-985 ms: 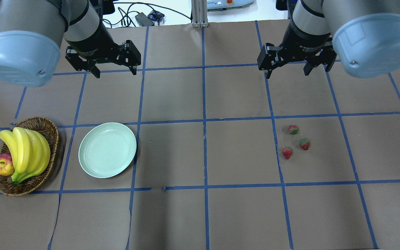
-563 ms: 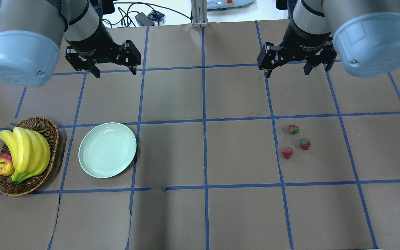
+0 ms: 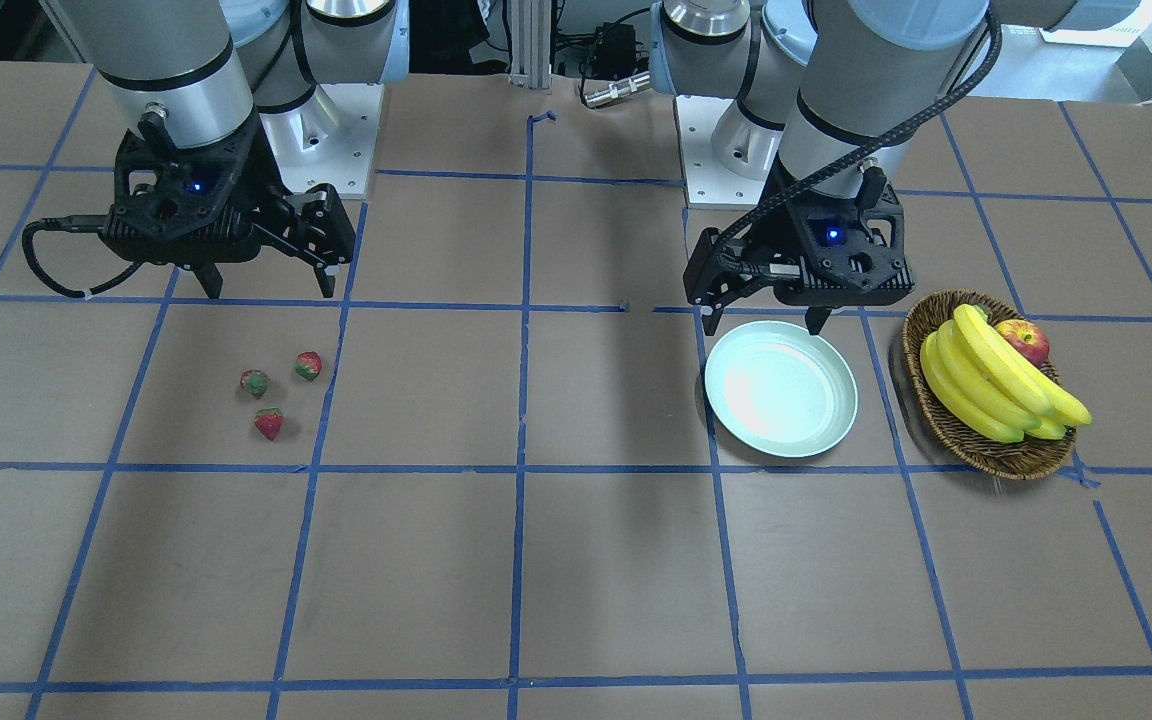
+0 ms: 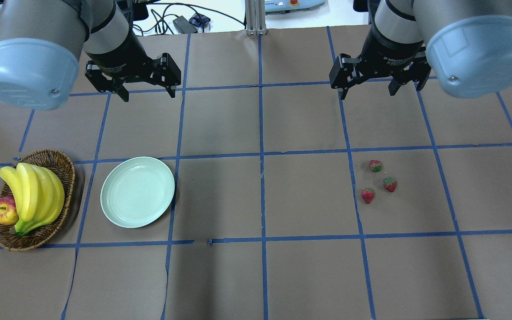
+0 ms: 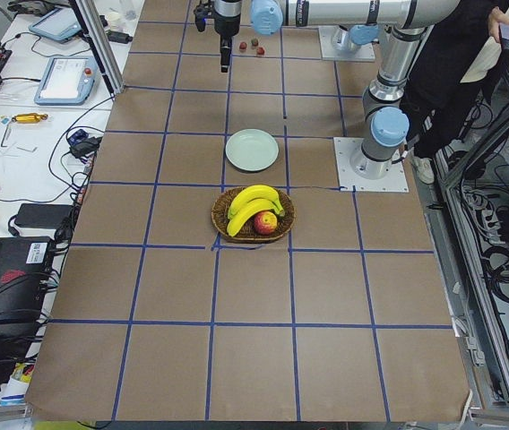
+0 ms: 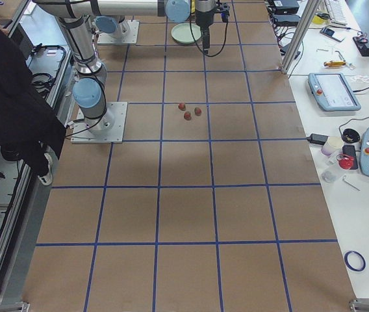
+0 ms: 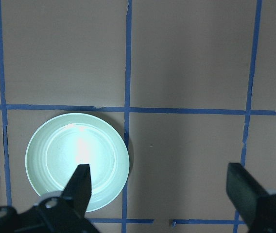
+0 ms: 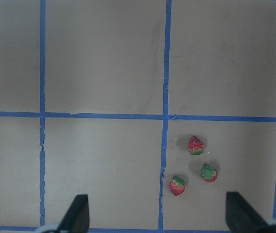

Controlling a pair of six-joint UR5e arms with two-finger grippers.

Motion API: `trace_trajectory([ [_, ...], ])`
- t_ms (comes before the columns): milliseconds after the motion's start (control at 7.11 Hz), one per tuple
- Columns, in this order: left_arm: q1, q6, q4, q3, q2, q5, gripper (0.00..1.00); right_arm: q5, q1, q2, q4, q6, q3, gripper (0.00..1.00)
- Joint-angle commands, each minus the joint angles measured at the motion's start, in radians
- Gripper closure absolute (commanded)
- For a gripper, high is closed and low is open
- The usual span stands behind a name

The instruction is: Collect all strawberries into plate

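Since a second ago, my left arm is sitting slightly further right in the overhead view. The strawberries (image 4: 390,184) and the plate (image 4: 137,192) are lying as before. My left gripper (image 4: 148,93) and right gripper (image 4: 368,93) are hanging wide open over the brown paper table (image 4: 220,195) with its blue tape grid. Each is well back from the plate and the berries. A wicker basket (image 4: 60,162) of bananas (image 4: 34,195) is sitting near the plate.

From the front, my left gripper (image 3: 764,325) is overlapping the plate's (image 3: 781,390) far rim. The strawberries (image 3: 269,424) are lying apart in a loose triangle.

In the side views both grippers are looking too small to judge.

My left wrist camera is showing the bare plate (image 7: 77,155) and cutting off the basket. My right wrist camera is showing all three strawberries (image 8: 195,145) ahead of my spread fingers (image 8: 79,213).
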Motion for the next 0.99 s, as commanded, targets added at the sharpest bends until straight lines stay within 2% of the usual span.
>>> trace_trajectory([
  [0, 0.001, 0.003, -0.04, 0.007, 0.002, 0.042, 0.0, -0.004, 0.001, 0.0, 0.002, 0.0, -0.001, 0.0],
  [281, 0.011, 0.009, -0.06, 0.019, 0.003, 0.044, 0.0, -0.002, 0.001, 0.0, 0.0, 0.0, 0.001, 0.0],
  [563, 0.052, 0.011, -0.138, 0.077, 0.008, 0.043, 0.0, -0.002, 0.001, -0.001, 0.0, 0.0, 0.001, 0.0],
  [844, 0.063, 0.011, -0.168, 0.076, 0.008, 0.044, 0.0, -0.002, 0.001, -0.001, 0.0, 0.0, 0.002, 0.0],
])
